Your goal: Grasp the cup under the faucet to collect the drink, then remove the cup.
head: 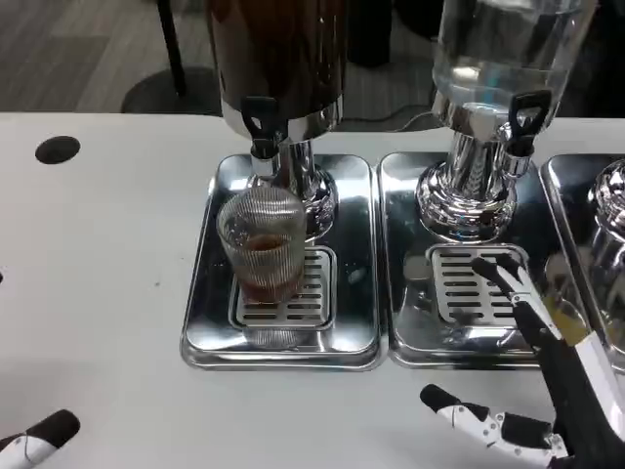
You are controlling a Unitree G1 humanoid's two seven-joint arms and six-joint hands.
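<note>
**Cup lies up and to the left of the right hand**

The cup (262, 244), a ribbed clear glass, is seen standing upright on the slotted grate of the left drip tray (205, 337), directly below the black-handled faucet (261, 122) of the dark drink dispenser (278, 49). A shallow layer of brown drink is visible in its bottom. Its long axis is vertical, so a grasp from the side is judged to be called for.

The right hand (522, 391) is found at the lower right, over the front of the neighbouring drip tray (410, 332) and the tabletop (98, 254). Its fingers (508, 283) are spread apart and nothing is held in them. The cup lies to the left of these fingers and somewhat farther from the robot, with the edge between the two trays lying in the way.

The left hand (39, 435) is glimpsed at the lower left corner, well apart from the cup; its fingers are spread open. The right hand is judged the nearer of the two, though only slightly.
</note>
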